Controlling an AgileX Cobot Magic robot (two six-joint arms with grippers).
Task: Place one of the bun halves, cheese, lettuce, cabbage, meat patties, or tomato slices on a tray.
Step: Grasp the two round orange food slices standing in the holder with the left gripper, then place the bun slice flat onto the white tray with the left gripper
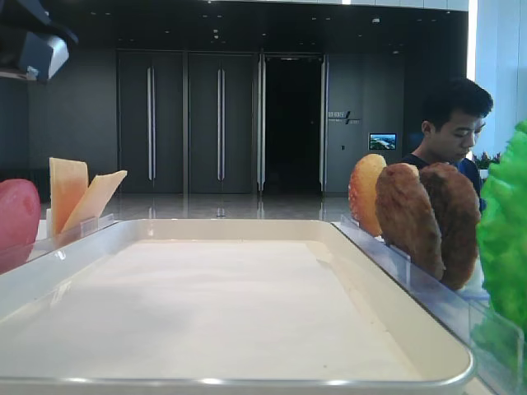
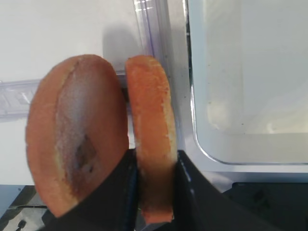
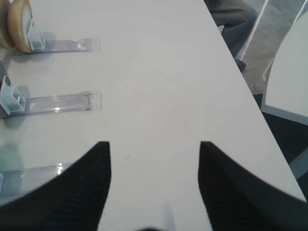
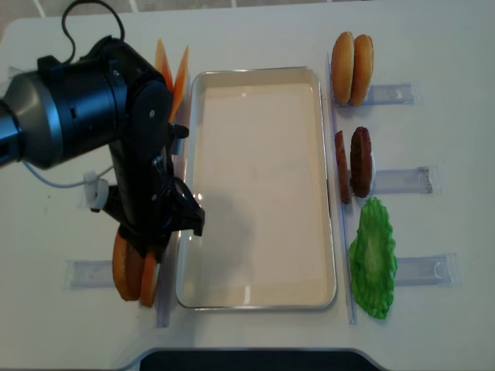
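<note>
Bun half [image 2: 150, 139] on edge, upright, clamped in left gripper [image 2: 154, 185].

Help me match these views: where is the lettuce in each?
Exterior high: lettuce at the right edge, outside the tray's rim.
Right wrist: not in it.
Left wrist: not in it.
Exterior high realsense: lower right, beside the tray.
Shared landmark: the tray, except right wrist.

Overhead realsense view looks straight down on the cream-white rectangular tray [image 4: 263, 185], table cut off at the sides. The other exterior view sits low at the tray's [image 1: 247, 313] 6 o'clock rim, facing 12 o'clock, close. Left wrist view looks down, very near, on the tray corner [image 2: 226, 144]. Right wrist view looks down over the white tabletop [image 3: 159, 86] at 3 o'clock.
</note>
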